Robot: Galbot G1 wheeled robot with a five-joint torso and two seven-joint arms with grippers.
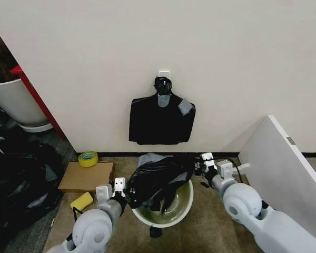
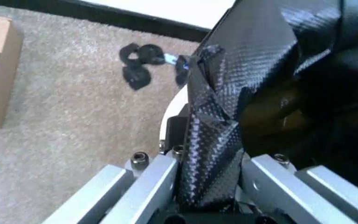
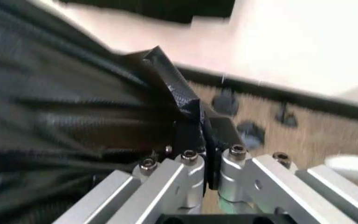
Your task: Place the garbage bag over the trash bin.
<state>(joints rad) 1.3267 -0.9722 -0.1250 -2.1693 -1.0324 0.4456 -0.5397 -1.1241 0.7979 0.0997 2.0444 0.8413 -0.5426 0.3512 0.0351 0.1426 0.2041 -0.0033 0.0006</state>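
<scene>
The cream-white trash bin [image 1: 172,222] stands on the carpet right in front of me. The glossy black garbage bag [image 1: 157,178] hangs stretched across its mouth, sagging inside, with the near inner wall still showing. My left gripper [image 1: 121,187] is at the bin's left rim, shut on a fold of the bag [image 2: 260,70], which is pinched between its fingers [image 2: 207,163]. My right gripper [image 1: 201,166] is at the far right of the rim. It is shut on the bag's edge [image 3: 173,93], which runs down between its fingers [image 3: 197,135].
A knotted bundle of black bags [image 1: 160,121] hangs on the wall behind. A cardboard box [image 1: 87,176], a tape roll [image 1: 88,158] and a yellow block [image 1: 81,201] lie left. A white board [image 1: 284,168] leans at right. Black scraps [image 2: 138,65] dot the carpet. A larger white tub [image 1: 16,103] stands far left.
</scene>
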